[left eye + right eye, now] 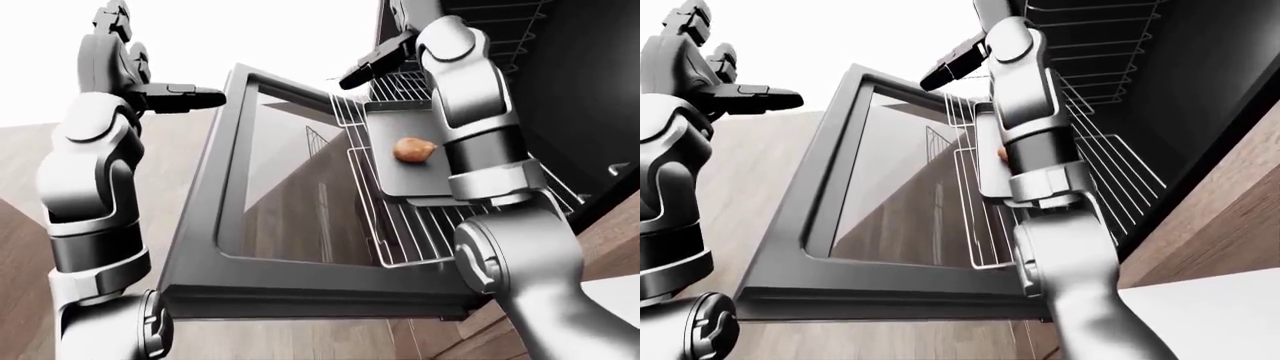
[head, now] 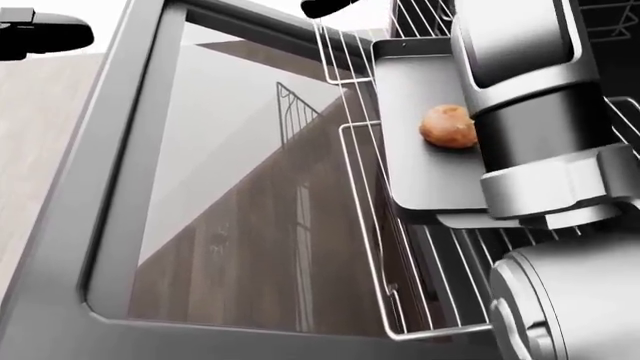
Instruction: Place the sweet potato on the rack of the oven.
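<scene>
Wood-panelled kitchen, glass oven door [image 1: 290,202] open.
Round orange sweet potato [image 2: 448,126] lies on dark tray [image 2: 420,150], below the right hand's [image 1: 375,64] empty extended fingers; left hand [image 1: 175,97] likewise empty.

Your two arms are built of smooth silver-grey shells, rounded and glossy, broken by darker charcoal bands. On your right arm [image 1: 478,127], the limb nearest the oven door [image 1: 300,217], a domed pale shoulder-like cap sits above a dark cylindrical sleeve, then a lighter flared collar. Your right hand [image 1: 375,61] is matt black and blocky, with slim straight fingers. Your left arm [image 1: 90,187], farther from that door, repeats the pattern: pale cap, dark band, ringed joint disc. Your left hand [image 1: 180,97] is equally black, with grey knuckled segments above.
</scene>
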